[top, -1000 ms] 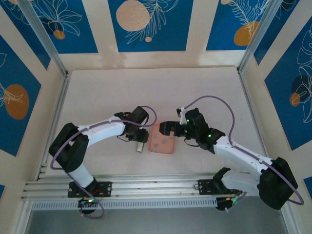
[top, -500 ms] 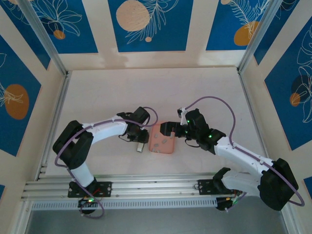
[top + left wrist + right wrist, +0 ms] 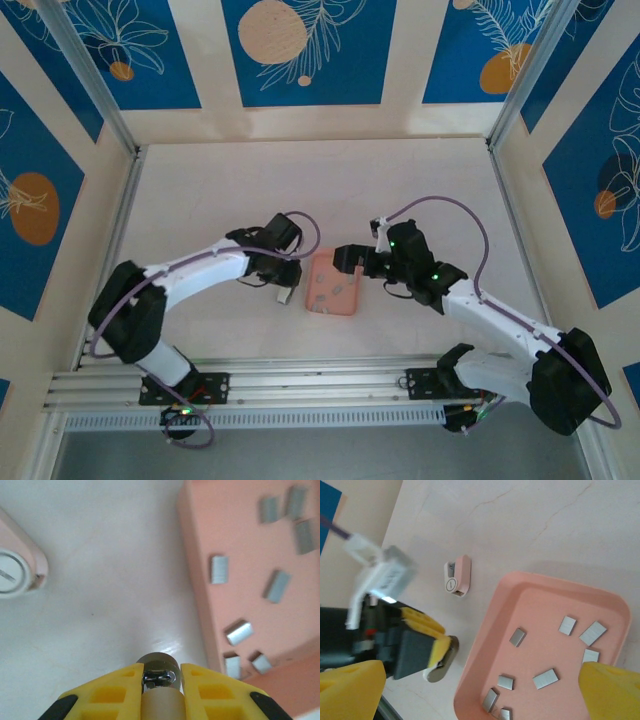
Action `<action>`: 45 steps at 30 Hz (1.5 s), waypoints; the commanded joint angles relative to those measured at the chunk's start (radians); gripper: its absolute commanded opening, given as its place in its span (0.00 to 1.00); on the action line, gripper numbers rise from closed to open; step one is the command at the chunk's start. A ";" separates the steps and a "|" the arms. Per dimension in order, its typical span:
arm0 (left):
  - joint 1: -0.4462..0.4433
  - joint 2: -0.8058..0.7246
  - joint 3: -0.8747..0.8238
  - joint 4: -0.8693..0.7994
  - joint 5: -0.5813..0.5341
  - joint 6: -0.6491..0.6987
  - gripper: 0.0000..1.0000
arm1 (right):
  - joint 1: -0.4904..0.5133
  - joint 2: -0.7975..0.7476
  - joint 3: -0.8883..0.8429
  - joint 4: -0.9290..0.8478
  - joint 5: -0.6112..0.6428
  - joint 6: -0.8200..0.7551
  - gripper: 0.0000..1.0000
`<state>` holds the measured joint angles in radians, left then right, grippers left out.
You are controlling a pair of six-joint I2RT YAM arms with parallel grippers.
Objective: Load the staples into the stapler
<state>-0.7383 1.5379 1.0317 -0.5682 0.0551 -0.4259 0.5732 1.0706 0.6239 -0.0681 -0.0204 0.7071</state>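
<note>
My left gripper (image 3: 159, 669) is shut on the stapler (image 3: 159, 664), a small whitish oblong with a metal underside, just left of the salmon-pink tray (image 3: 240, 535). The right wrist view shows the same hold: the left gripper (image 3: 422, 640) has the stapler (image 3: 442, 662) beside the tray (image 3: 545, 625). Several staples (image 3: 545, 678), small grey metal strips, lie scattered in the tray; the staples (image 3: 219, 570) lie loose and apart. My right gripper (image 3: 482, 690) hangs wide open above the tray, touching nothing. From above, the left gripper (image 3: 282, 278) and right gripper (image 3: 345, 258) flank the tray (image 3: 325, 272).
A small pink-and-white oblong piece (image 3: 457, 575) lies on the pale table beyond the left gripper; the same piece (image 3: 15, 572) sits at the left edge of the left wrist view. A metal rail (image 3: 300, 385) runs along the near edge.
The left arm has swung its elbow outward, and its gripper has shifted slightly away with the stapler now held. The right gripper has moved a little farther back over the tray.
</note>
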 commanded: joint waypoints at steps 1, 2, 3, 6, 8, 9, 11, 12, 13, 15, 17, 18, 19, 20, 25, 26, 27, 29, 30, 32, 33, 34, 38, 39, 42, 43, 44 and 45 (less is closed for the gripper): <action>-0.010 -0.121 -0.042 0.075 0.002 0.115 0.10 | -0.057 0.019 0.005 0.018 -0.166 0.009 0.99; -0.009 -0.154 -0.060 0.111 0.025 0.141 0.10 | -0.070 0.029 0.016 0.016 -0.202 0.001 0.99; -0.010 -0.187 -0.084 0.157 0.062 0.175 0.10 | -0.080 0.039 0.032 0.004 -0.235 -0.011 0.99; -0.010 -0.284 -0.181 0.327 0.144 0.251 0.09 | -0.098 0.061 0.084 -0.049 -0.286 -0.065 0.99; -0.011 -0.350 -0.257 0.452 0.181 0.301 0.08 | -0.111 0.065 0.106 -0.073 -0.316 -0.087 0.99; -0.010 -0.384 -0.297 0.526 0.203 0.330 0.07 | -0.122 0.066 0.111 -0.079 -0.333 -0.091 1.00; -0.010 -0.441 -0.369 0.646 0.238 0.383 0.06 | -0.142 0.066 0.111 -0.072 -0.382 -0.090 0.99; -0.009 -0.465 -0.407 0.708 0.260 0.415 0.05 | -0.149 0.067 0.112 -0.065 -0.415 -0.096 0.99; -0.010 -0.483 -0.429 0.744 0.278 0.442 0.05 | -0.149 0.070 0.118 -0.065 -0.442 -0.110 0.98; -0.010 -0.512 -0.461 0.785 0.307 0.498 0.05 | -0.134 0.077 0.140 -0.090 -0.482 -0.151 0.96; -0.010 -0.522 -0.473 0.789 0.329 0.543 0.05 | -0.119 0.078 0.159 -0.127 -0.481 -0.188 0.95; -0.010 -0.524 -0.475 0.789 0.354 0.578 0.04 | -0.115 0.078 0.166 -0.139 -0.483 -0.202 0.94; -0.010 -0.524 -0.478 0.790 0.381 0.605 0.04 | -0.112 0.078 0.169 -0.150 -0.484 -0.209 0.94; -0.010 -0.522 -0.479 0.796 0.406 0.628 0.02 | -0.112 0.076 0.172 -0.156 -0.487 -0.219 0.93; -0.011 -0.507 -0.489 0.854 0.452 0.662 0.00 | -0.107 0.063 0.186 -0.181 -0.481 -0.261 0.89; -0.011 -0.503 -0.490 0.861 0.465 0.677 0.00 | -0.107 0.058 0.185 -0.178 -0.478 -0.269 0.89; -0.010 -0.501 -0.490 0.861 0.473 0.689 0.00 | -0.106 0.054 0.185 -0.179 -0.474 -0.274 0.88; -0.011 -0.499 -0.490 0.860 0.479 0.701 0.00 | -0.105 0.048 0.188 -0.183 -0.474 -0.288 0.86; -0.010 -0.501 -0.490 0.857 0.483 0.714 0.00 | -0.105 0.046 0.192 -0.190 -0.474 -0.296 0.86; -0.010 -0.507 -0.489 0.851 0.482 0.730 0.00 | -0.104 0.040 0.198 -0.200 -0.470 -0.304 0.84; -0.011 -0.511 -0.489 0.851 0.478 0.739 0.00 | -0.102 0.034 0.198 -0.200 -0.469 -0.308 0.84; -0.010 -0.513 -0.490 0.849 0.477 0.747 0.00 | -0.100 0.028 0.193 -0.197 -0.465 -0.310 0.84; -0.010 -0.522 -0.492 0.848 0.475 0.778 0.00 | -0.091 0.003 0.176 -0.184 -0.464 -0.322 0.83; -0.010 -0.524 -0.493 0.848 0.477 0.784 0.00 | -0.091 -0.001 0.174 -0.185 -0.463 -0.322 0.83; -0.010 -0.522 -0.493 0.854 0.486 0.795 0.00 | -0.093 -0.006 0.171 -0.192 -0.448 -0.318 0.82; -0.009 -0.522 -0.496 0.858 0.489 0.797 0.00 | -0.093 -0.009 0.169 -0.188 -0.440 -0.314 0.82; -0.010 -0.522 -0.497 0.866 0.492 0.799 0.00 | -0.093 -0.016 0.163 -0.174 -0.433 -0.305 0.82; -0.010 -0.523 -0.500 0.874 0.494 0.797 0.00 | -0.093 -0.026 0.155 -0.157 -0.433 -0.296 0.82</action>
<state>-0.7422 1.0351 0.5426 0.2535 0.5064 0.3370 0.4770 1.0744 0.7853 -0.2398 -0.4629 0.4091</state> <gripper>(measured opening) 0.182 0.818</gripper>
